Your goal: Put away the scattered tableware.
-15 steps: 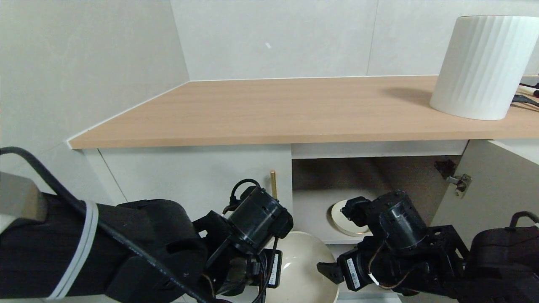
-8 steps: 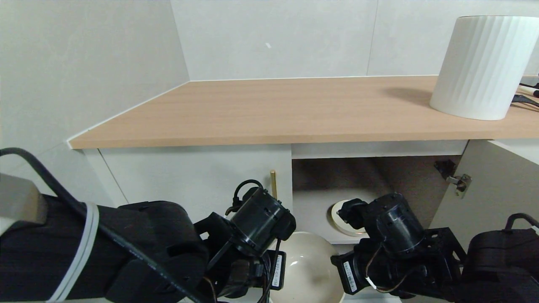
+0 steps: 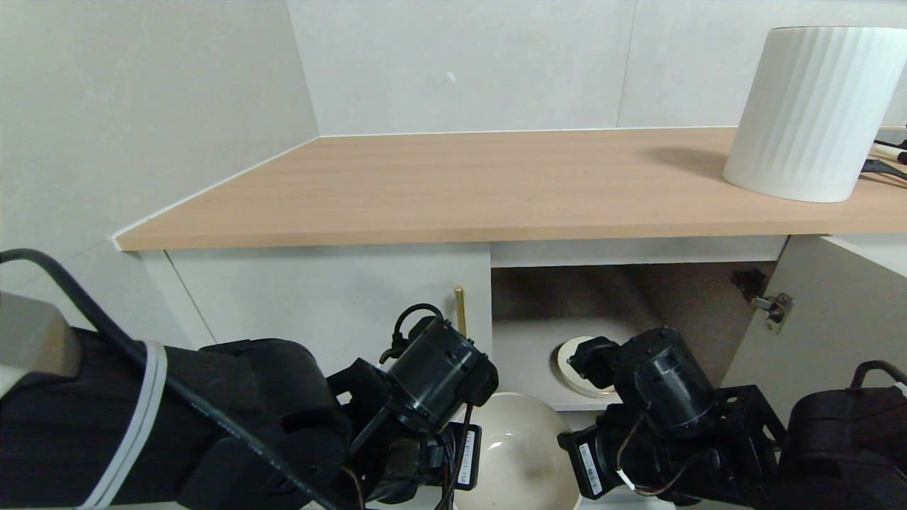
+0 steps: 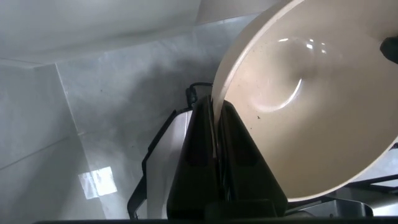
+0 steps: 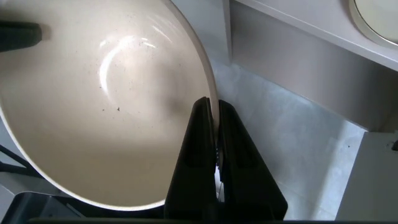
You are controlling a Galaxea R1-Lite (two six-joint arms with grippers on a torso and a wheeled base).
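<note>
My left hand (image 4: pixel 216 134) and right hand (image 5: pixel 212 127) each pinch opposite rims of the bowl (image 3: pixel 514 453), which hangs between them. The open shelf (image 3: pixel 521 365), with its plate (image 3: pixel 569 356), lies straight ahead, slightly higher.

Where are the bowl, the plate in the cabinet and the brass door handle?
bowl (image 3: pixel 514 453): head view, middle of its visible surface.
plate (image 3: pixel 565 365): head view, left part of its rim.
brass handle (image 3: pixel 460 306): head view, middle of its shaft.
</note>
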